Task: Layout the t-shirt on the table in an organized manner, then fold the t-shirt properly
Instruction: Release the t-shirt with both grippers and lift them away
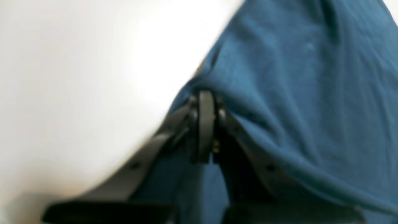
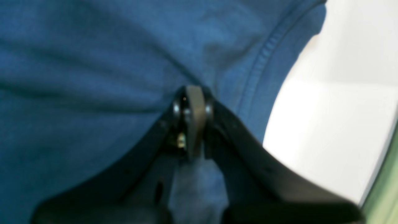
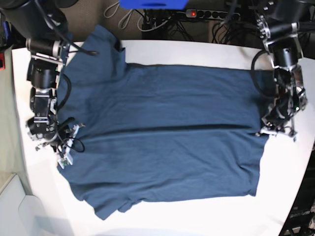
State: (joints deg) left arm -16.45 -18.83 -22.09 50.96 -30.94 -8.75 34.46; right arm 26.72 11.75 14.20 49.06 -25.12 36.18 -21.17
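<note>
The dark blue t-shirt (image 3: 167, 132) lies spread flat on the white table (image 3: 197, 54), sleeves toward the left of the base view and hem toward the right. A long crease runs across its middle. At the shirt's left edge, between the sleeves, my right gripper (image 3: 66, 147) is shut on the cloth. The right wrist view shows this gripper (image 2: 192, 90) pinching fabric (image 2: 93, 77) beside a stitched seam. My left gripper (image 3: 268, 132) is shut on the hem at the right edge. In the left wrist view it (image 1: 205, 96) holds a fold of the shirt (image 1: 295, 93).
A power strip (image 3: 202, 13) with a red light, cables and a blue object (image 3: 152, 4) lie beyond the table's far edge. Bare tabletop (image 3: 206, 216) runs along the near side and around the shirt. The table's curved edge shows at the right of the right wrist view (image 2: 376, 174).
</note>
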